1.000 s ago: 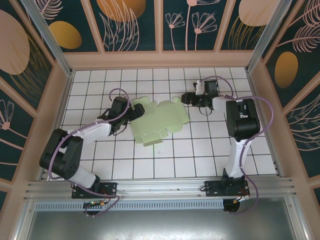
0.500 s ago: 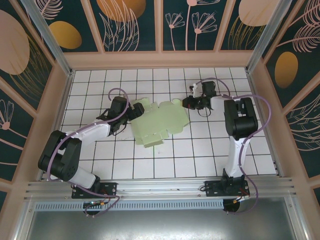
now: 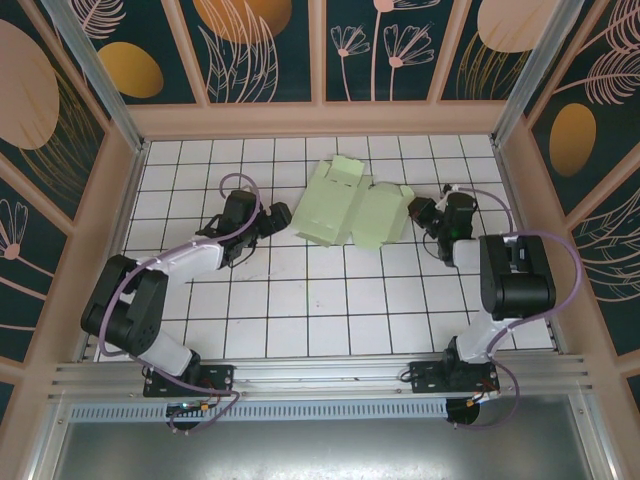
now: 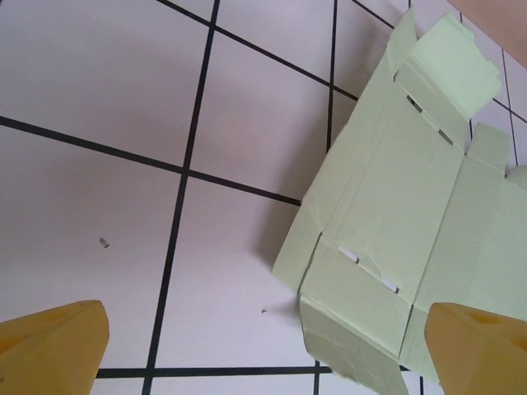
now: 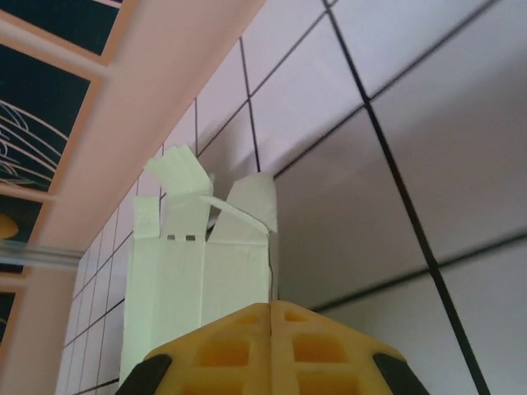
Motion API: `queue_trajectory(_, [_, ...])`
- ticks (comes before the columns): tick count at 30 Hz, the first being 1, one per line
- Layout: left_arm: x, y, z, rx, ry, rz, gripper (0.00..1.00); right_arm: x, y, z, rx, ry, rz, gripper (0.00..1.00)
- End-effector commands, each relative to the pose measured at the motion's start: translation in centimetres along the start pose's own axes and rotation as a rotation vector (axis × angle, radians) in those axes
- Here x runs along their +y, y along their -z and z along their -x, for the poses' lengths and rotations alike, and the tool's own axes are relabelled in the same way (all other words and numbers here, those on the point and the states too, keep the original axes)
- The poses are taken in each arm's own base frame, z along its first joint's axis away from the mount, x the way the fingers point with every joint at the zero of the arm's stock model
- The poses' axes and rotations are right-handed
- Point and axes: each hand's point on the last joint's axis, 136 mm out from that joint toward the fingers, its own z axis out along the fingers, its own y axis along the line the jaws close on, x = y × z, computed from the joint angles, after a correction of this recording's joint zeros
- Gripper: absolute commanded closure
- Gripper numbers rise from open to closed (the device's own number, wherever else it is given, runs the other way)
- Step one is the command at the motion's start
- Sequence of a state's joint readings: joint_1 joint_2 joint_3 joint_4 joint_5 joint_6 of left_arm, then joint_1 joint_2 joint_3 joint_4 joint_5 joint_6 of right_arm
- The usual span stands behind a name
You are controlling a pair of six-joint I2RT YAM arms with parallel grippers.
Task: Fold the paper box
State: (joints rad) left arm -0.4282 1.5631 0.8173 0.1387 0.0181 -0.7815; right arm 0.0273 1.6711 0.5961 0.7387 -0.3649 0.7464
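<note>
Now the right gripper (image 3: 421,213) had pinched the box (image 3: 350,208) by its right edge and dragged it to the far middle, clear of the left gripper (image 3: 279,217), which stayed spread just beside it. The folding was judged still ahead.

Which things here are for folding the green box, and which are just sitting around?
For the job:
- the paper box
- the right gripper, shut on the box's edge
- the left gripper, open, next to the box

Just around:
- the tiled table
- the flower-painted walls
</note>
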Motion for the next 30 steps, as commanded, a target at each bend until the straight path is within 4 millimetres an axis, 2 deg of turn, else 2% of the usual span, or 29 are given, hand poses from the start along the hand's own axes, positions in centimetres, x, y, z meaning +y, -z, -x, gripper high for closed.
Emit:
queue_trajectory(1, [-1.6, -0.3, 1.1, -0.023, -0.012, -0.048, 0.02, 1.9, 2.0, 2.5, -0.182, -0.041, 0.022, 0.87])
queue_trajectory(3, [-1.7, -0.4, 1.2, -0.022, -0.015, -0.051, 0.02, 1.3, 3.3, 2.2, -0.2, -0.012, -0.018, 0.48])
queue_trajectory(4, [-1.7, -0.4, 1.2, -0.023, -0.019, -0.048, 0.02, 1.0, 3.9, 2.4, -0.217, 0.016, -0.046, 0.36])
queue_trajectory(6, [-1.6, -0.4, 1.3, -0.025, -0.023, -0.044, 0.02, 0.8, 4.6, 3.3, -0.23, 0.13, -0.125, 0.24])
queue_trajectory(9, [-1.8, -0.7, 1.3, -0.022, -0.027, -0.051, 0.02, 1.7, 3.1, 3.8, -0.104, 0.33, -0.181, 0.17])
queue_trajectory(14, [-2.3, -1.1, 1.3, -0.014, -0.019, -0.073, 0.02, 2.5, -1.0, 3.0, 0.134, 0.531, -0.165, 0.15])
queue_trajectory(19, [-2.4, -0.8, 1.3, -0.007, -0.024, -0.071, 0.02, 1.9, -4.1, 1.0, 0.398, 0.686, -0.152, 0.18])
queue_trajectory(22, [-2.1, -0.6, 1.1, -0.008, -0.032, -0.062, 0.02, 0.4, -4.4, -1.0, 0.573, 0.775, -0.136, 0.18])
queue_trajectory(24, [-1.9, -0.6, 0.9, -0.007, -0.032, -0.062, 0.01, -0.7, -4.8, -1.3, 0.634, 0.821, -0.156, 0.2])
queue_trajectory(30, [-2.2, -0.8, 0.7, 0.007, -0.028, -0.079, 0.02, -2.5, -4.6, -1.1, 0.743, 0.872, -0.19, 0.4])
